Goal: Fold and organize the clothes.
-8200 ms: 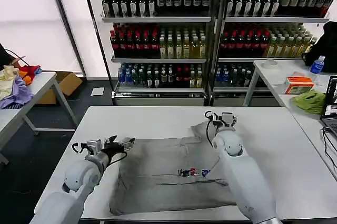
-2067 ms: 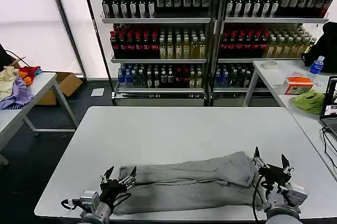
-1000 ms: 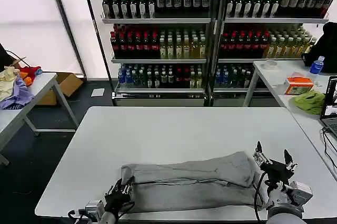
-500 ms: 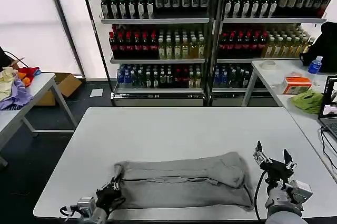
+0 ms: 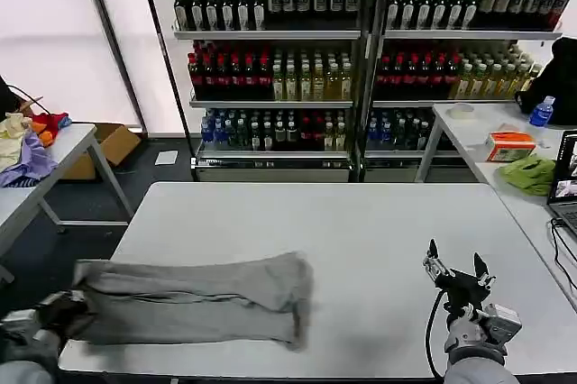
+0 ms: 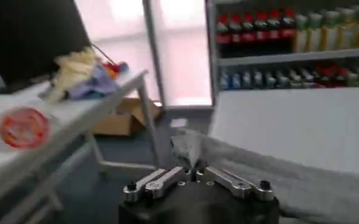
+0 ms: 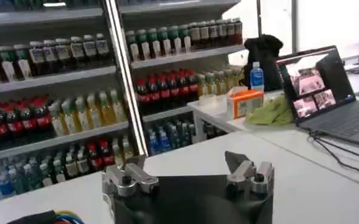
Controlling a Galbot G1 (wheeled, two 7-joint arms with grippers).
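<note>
Half a second back, the folded grey T-shirt (image 5: 194,301) lay across the near middle of the white table (image 5: 361,231); now it has slid well toward the robot's left and lies at the near left corner, its left end hanging past the table's edge. The left gripper (image 5: 61,310) has gone with it and sits at that overhanging end, off the corner; in the left wrist view its fingers (image 6: 158,180) are drawn together with the grey cloth bunched between them, so it looks clamped on the shirt's end. The shirt's long axis runs left to right along the near edge, with its free, rounded end pointing toward the middle of the table. The right gripper (image 5: 453,276) hovers over bare tabletop near the right front corner, its two fingers spread wide with nothing between them, as the right wrist view (image 7: 188,173) also shows. Well apart from the cloth, it would have to cross toward the left to reach the free end, so the left arm is plainly the nearer one. Any next fold probably turns on a short front-to-back line, the held end being brought over toward the free one.
</note>
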